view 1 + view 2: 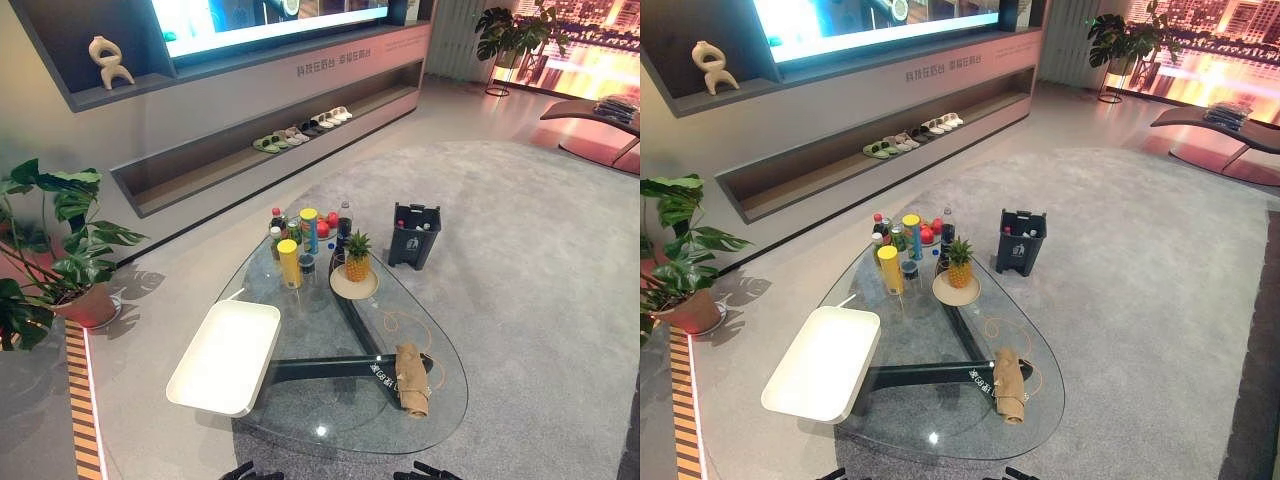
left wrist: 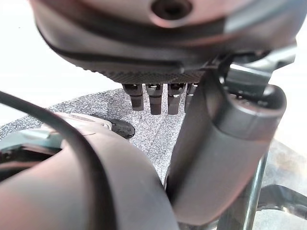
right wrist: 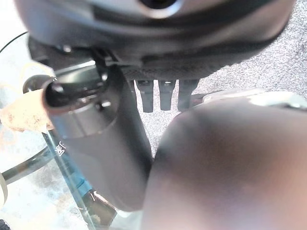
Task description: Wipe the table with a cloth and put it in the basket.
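Note:
A crumpled tan cloth (image 1: 411, 377) lies on the glass table (image 1: 330, 425) near its front right rim, and it also shows in the right wrist view as a tan cloth (image 3: 21, 112) past the thumb. A white tray-like basket (image 1: 225, 355) sits on the table's left edge. My left hand (image 2: 220, 153) hangs open well above table height, just short of the near edge, fingers straight, holding nothing. My right hand (image 3: 96, 143) is open too, beside the table rim and short of the cloth. Both hands' tips peek in at the bottom of the eye views, the left hand (image 1: 245, 471) and the right hand (image 1: 432, 470).
At the table's far end stand a pineapple (image 1: 357, 257) on a plate and several bottles and cans (image 1: 300, 235). A dark bin (image 1: 414, 235) stands on the carpet beyond. A potted plant (image 1: 60, 250) is at the left. A low shelf with shoes (image 1: 300, 130) runs along the wall.

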Controlling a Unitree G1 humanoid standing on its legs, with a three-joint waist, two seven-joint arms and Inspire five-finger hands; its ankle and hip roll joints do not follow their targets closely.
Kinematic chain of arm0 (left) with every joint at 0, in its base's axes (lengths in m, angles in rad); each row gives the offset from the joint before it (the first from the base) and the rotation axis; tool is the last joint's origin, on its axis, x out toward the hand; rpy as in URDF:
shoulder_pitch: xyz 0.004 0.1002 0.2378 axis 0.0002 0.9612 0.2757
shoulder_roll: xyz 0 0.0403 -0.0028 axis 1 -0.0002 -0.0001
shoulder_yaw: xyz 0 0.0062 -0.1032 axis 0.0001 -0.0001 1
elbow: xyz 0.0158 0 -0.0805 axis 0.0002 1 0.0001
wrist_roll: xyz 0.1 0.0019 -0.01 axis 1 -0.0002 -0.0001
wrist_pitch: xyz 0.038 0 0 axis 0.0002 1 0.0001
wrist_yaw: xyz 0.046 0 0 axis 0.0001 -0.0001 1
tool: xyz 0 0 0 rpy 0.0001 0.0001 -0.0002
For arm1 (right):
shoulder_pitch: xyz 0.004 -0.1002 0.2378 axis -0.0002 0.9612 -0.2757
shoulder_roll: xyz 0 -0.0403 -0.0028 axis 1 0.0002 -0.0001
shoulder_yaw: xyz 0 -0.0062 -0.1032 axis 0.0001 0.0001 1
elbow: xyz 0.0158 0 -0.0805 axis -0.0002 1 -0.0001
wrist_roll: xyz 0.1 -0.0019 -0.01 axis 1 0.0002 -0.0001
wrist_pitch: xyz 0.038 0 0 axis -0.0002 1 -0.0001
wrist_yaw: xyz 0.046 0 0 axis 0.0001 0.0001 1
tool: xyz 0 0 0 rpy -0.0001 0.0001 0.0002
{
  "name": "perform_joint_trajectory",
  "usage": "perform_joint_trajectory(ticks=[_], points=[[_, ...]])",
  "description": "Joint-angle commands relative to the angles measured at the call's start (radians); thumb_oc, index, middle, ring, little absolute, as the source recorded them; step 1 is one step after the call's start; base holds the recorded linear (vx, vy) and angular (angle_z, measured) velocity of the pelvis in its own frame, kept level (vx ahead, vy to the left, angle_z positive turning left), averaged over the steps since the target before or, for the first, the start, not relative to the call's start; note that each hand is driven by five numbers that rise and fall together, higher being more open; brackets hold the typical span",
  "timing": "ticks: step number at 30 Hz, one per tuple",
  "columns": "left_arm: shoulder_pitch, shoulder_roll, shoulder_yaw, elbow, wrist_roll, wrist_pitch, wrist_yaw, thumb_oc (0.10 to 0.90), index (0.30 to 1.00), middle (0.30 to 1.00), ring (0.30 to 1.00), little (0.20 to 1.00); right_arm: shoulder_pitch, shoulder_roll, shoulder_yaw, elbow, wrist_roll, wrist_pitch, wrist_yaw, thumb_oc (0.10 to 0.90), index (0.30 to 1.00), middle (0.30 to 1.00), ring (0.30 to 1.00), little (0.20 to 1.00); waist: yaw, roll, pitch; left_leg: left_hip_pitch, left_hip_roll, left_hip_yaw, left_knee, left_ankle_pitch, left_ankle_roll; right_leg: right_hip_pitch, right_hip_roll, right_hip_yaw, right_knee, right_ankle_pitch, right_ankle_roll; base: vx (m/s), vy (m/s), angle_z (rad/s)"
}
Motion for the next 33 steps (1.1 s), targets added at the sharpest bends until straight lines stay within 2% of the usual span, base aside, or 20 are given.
perform_joint_trajectory(ticks=[1,8,18,20,24,28,32,33], points=[[-0.084,-0.039,-0.029,0.047,0.005,-0.038,-0.008,0.8,0.9,0.9,0.9,0.9,-0.041,0.011,0.029,0.039,0.007,-0.006,0.019,0.8,0.9,0.9,0.9,0.9,0.006,-0.016,0.021,0.02,-0.037,-0.007,0.014,-0.091,0.026,0.012,-0.043,-0.041,0.027,-0.03,0.046,0.0,0.0,0.0],[-0.088,-0.04,-0.024,0.053,0.008,-0.047,0.001,0.8,0.9,0.9,0.9,0.9,-0.042,0.012,0.033,0.039,-0.003,-0.014,0.01,0.8,0.9,0.9,0.9,0.9,0.004,-0.016,0.026,0.016,-0.037,-0.005,0.015,-0.09,0.026,0.008,-0.043,-0.039,0.029,-0.029,0.047,0.0,0.0,0.0],[-0.066,-0.036,-0.017,0.045,0.011,-0.065,0.012,0.8,0.9,0.9,0.9,0.9,-0.039,0.009,0.03,0.014,-0.022,-0.123,-0.063,0.8,0.9,0.9,0.9,0.9,0.006,-0.017,0.031,0.007,-0.041,-0.007,0.013,-0.086,0.026,-0.001,-0.045,-0.04,0.016,-0.014,0.052,0.03,-0.002,0.0],[-0.062,-0.037,-0.02,0.038,0.019,-0.067,0.017,0.8,0.9,0.9,0.9,0.9,-0.044,0.005,0.028,-0.007,-0.019,-0.164,-0.076,0.8,0.9,0.9,0.9,0.9,0.007,-0.019,0.035,-0.009,-0.041,-0.006,0.024,-0.086,0.024,-0.015,-0.046,-0.035,0.021,-0.01,0.055,0.02,-0.005,0.0],[-0.062,-0.023,-0.049,0.01,0.02,-0.06,0.006,0.8,0.9,0.9,0.9,0.9,-0.06,-0.007,0.065,-0.111,-0.042,-0.237,-0.126,0.8,0.9,0.9,0.9,0.9,0.008,-0.025,0.058,-0.039,-0.044,-0.009,0.039,-0.084,0.03,-0.044,-0.043,-0.024,0.029,-0.004,0.055,0.0,0.0,0.0],[-0.053,-0.015,-0.073,-0.025,-0.015,-0.049,0.004,0.8,0.9,0.9,0.9,0.9,-0.06,-0.018,0.109,-0.263,-0.045,-0.25,-0.194,0.8,0.9,0.9,0.9,0.9,0.008,-0.031,0.081,-0.079,-0.049,-0.011,0.065,-0.087,0.037,-0.082,-0.044,-0.016,0.041,0.0,0.055,-0.01,-0.006,-0.01],[-0.076,-0.009,-0.101,-0.051,-0.045,-0.058,0.01,0.8,0.9,0.9,0.9,0.9,-0.084,-0.032,0.149,-0.4,-0.07,-0.29,-0.278,0.8,0.9,0.9,0.9,0.9,0.004,-0.035,0.135,-0.142,-0.054,-0.011,0.095,-0.085,0.044,-0.143,-0.043,-0.012,0.062,0.006,0.051,-0.14,-0.017,-0.03],[-0.088,-0.008,-0.111,-0.059,-0.06,-0.065,0.014,0.8,0.9,0.9,0.9,0.9,-0.097,-0.039,0.158,-0.452,-0.072,-0.28,-0.307,0.8,0.9,0.9,0.9,0.9,0.003,-0.035,0.159,-0.165,-0.057,-0.013,0.107,-0.084,0.046,-0.166,-0.042,-0.011,0.072,0.006,0.049,-0.13,-0.006,0.0]])
